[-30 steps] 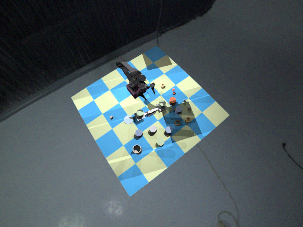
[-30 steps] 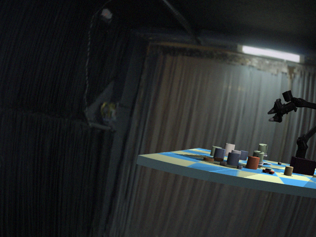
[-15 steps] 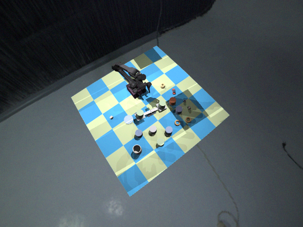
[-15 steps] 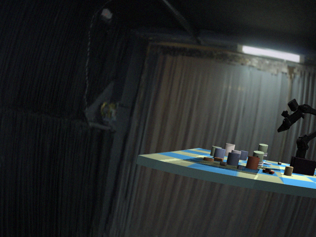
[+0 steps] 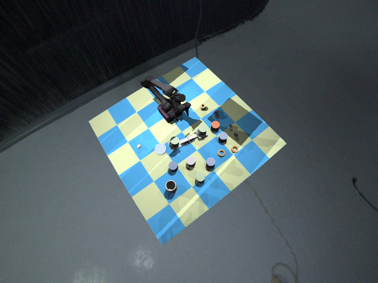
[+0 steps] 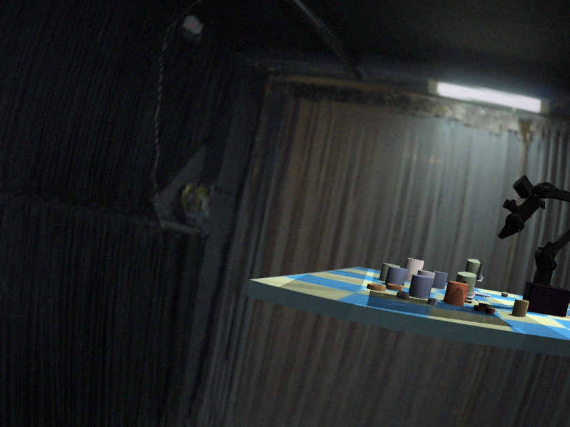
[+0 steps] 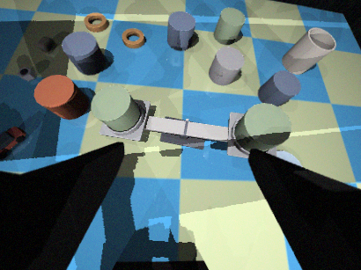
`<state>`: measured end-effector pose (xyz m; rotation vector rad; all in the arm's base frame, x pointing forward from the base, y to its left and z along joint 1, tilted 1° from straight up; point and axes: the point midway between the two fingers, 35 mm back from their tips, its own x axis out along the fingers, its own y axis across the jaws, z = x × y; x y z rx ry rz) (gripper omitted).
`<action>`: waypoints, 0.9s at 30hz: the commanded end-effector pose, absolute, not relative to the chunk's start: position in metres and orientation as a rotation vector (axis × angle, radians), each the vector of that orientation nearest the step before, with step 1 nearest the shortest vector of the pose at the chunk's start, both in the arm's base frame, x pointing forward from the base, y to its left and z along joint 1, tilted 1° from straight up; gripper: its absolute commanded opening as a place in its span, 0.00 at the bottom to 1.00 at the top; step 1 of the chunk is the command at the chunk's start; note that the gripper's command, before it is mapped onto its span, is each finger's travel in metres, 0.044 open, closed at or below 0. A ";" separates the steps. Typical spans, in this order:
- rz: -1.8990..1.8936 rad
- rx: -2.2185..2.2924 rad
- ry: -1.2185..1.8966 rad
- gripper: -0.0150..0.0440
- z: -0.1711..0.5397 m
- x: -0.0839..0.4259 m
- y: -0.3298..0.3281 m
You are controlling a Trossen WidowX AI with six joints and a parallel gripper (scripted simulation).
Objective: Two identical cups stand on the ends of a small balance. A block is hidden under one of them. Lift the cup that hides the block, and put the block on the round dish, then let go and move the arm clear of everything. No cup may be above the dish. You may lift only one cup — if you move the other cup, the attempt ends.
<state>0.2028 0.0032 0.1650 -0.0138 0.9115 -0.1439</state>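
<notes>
One green cup [image 5: 174, 141] [image 6: 473, 267] [image 7: 264, 125] stands on the balance end beside the round pale dish [image 5: 160, 149] [image 7: 288, 157]. The other green cup [image 5: 202, 130] [image 6: 466, 279] [image 7: 114, 105] stands on the end near the red cylinder. The balance [image 5: 191, 137] [image 7: 207, 130] is tilted: the dish-side end is higher, the end near the red cylinder lower. The block is not visible. The dish has nothing on it. My gripper [image 5: 182, 118] [image 6: 503, 233] [image 7: 187, 151] is open and empty, high above the table, on the arm-base side of the balance.
The red cylinder [image 5: 215, 125] [image 7: 55, 91] stands close to the lower end. Beyond the balance are blue cylinders, a pink cylinder [image 5: 191, 161] [image 7: 226, 61], another green cylinder [image 5: 200, 177] [image 7: 231, 21], a hollow tube [image 5: 170, 186] [image 7: 305, 54] and orange rings. A small pale object [image 5: 138, 146] lies past the dish.
</notes>
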 end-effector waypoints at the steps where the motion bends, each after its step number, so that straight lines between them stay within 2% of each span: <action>1: -0.073 -0.103 0.975 1.00 0.165 0.214 0.011; 27: 0.531 -0.708 1.261 1.00 0.126 0.293 0.064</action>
